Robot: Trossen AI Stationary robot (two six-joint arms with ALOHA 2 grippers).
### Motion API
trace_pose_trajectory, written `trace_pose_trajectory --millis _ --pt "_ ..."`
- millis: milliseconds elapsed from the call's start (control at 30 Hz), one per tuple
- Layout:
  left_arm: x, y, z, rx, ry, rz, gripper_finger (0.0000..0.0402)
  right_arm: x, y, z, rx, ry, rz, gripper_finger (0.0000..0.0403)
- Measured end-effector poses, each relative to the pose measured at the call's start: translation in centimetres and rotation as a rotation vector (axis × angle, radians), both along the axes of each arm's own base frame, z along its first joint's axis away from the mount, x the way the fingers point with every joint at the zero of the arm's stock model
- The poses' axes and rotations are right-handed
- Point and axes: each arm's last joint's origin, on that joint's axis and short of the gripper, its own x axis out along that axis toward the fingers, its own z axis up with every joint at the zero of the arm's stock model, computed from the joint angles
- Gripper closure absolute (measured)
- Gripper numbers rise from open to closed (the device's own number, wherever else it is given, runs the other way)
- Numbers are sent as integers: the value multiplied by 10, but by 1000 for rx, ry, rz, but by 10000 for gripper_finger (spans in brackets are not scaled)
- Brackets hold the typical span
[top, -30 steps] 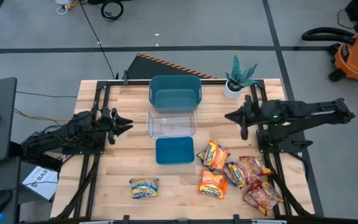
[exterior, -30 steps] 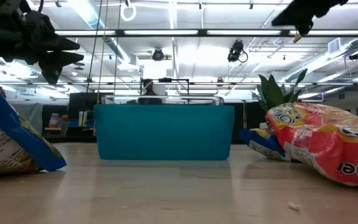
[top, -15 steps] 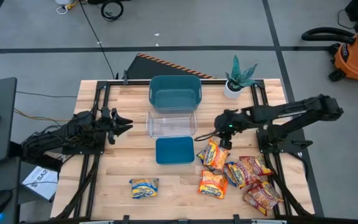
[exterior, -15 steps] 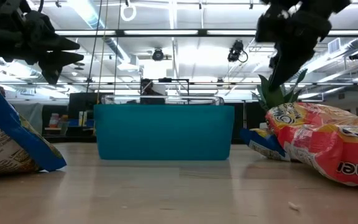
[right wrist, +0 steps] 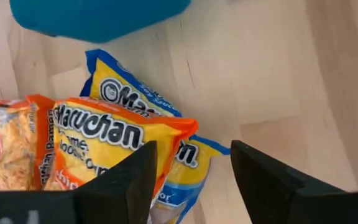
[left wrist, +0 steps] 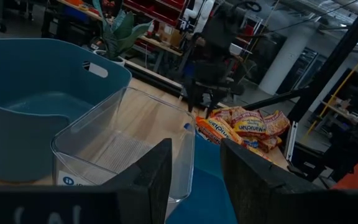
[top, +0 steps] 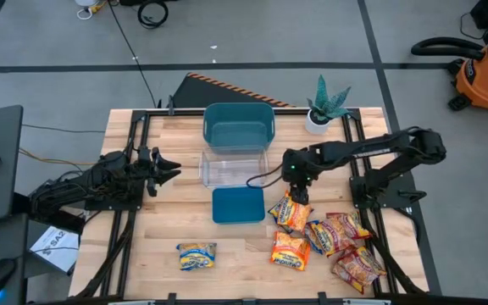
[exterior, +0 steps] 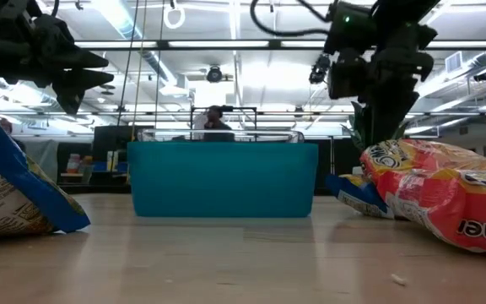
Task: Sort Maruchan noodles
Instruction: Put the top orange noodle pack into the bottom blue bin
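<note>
Several Maruchan packets lie flat in a loose pile at the table's near right: two orange (top: 291, 212) (top: 290, 251), a yellow-and-blue one (top: 318, 237) and at least three dark red (top: 346, 226) (top: 357, 265). One more yellow-and-blue packet (top: 196, 255) lies alone at the near left. My right gripper (top: 298, 195) (right wrist: 194, 180) is open, points down and hovers over the far orange packet (right wrist: 117, 143), which overlaps a yellow-and-blue packet (right wrist: 138, 93). My left gripper (top: 171, 169) (left wrist: 194, 177) is open and empty, left of the clear bin.
Along the table's middle stand a large teal bin (top: 239, 127), a clear bin (top: 234, 168) and a small teal bin (top: 238, 205), from far to near. A potted plant (top: 324, 106) stands at the far right. Bare wood lies between the lone packet and the pile.
My right gripper has swung from the table's right side toward the left and near edge. It has tipped from level to pointing down and come down over the far orange packet. No packet has moved.
</note>
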Motion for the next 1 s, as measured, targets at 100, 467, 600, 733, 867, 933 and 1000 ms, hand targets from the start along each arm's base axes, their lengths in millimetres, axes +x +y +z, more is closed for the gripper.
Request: trace_pose_trajectory --millis 100,467,600,733,867,933,1000 --pt "0 0 0 0 0 0 260 3 -3 -7 26 14 21 217" --pt "0 0 0 0 0 0 260 12 -7 -29 68 65 51 364" --pt "0 0 0 0 0 0 260 12 -7 -25 63 50 51 393" --pt "0 0 0 0 0 0 260 8 -6 -10 50 -2 42 396" --pt "0 0 0 0 0 0 260 6 -6 20 -18 -81 27 397" --pt "0 0 0 0 0 0 260 6 -4 35 -49 -128 25 398" --pt "0 0 0 0 0 0 260 5 -1 51 -62 -183 34 399"
